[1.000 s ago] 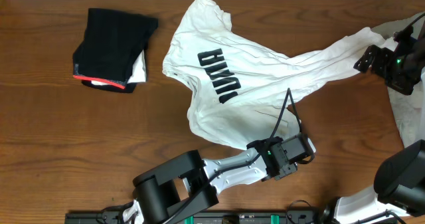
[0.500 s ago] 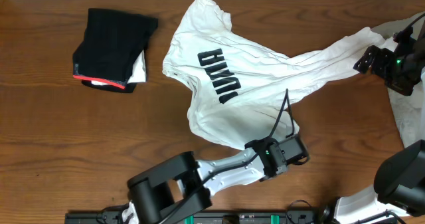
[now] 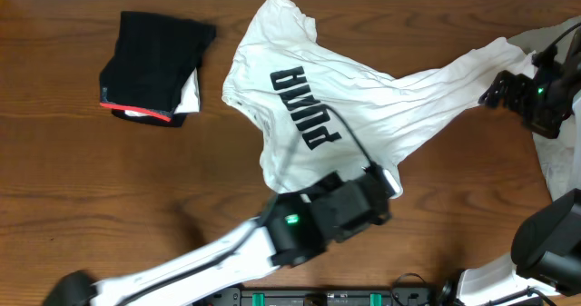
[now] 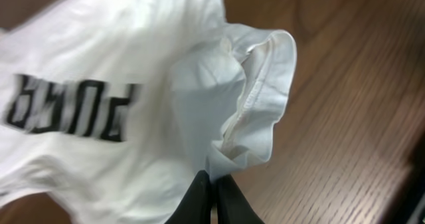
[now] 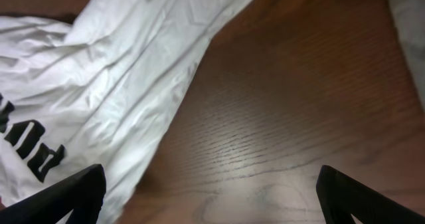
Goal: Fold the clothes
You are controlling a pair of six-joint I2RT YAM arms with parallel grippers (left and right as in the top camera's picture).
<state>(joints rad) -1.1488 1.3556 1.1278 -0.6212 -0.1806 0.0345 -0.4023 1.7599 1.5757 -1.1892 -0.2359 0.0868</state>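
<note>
The large white T-shirt (image 3: pixel 336 106) with black block print lies spread on the table, one end stretched out to the right. My left gripper (image 4: pixel 212 184) is shut on a bunched edge of the shirt (image 4: pixel 252 84) and holds it above the table. In the overhead view the left gripper (image 3: pixel 386 192) sits at the shirt's lower right corner. My right gripper (image 3: pixel 495 90) is at the shirt's far right end. In the right wrist view it (image 5: pixel 212 204) is wide open, with bare wood between its fingers and the shirt (image 5: pixel 133 84) to the left.
A folded black garment with red trim (image 3: pixel 154 65) lies at the back left. A pale grey-beige garment (image 3: pixel 554 161) lies along the right edge and shows in the right wrist view (image 5: pixel 408 24). The wooden table (image 3: pixel 136 197) extends to the front left.
My left arm has swung up and to the left, lifting the gripped shirt corner off the table. The shirt's lower right part has drawn in. My right gripper shifted slightly left.
</note>
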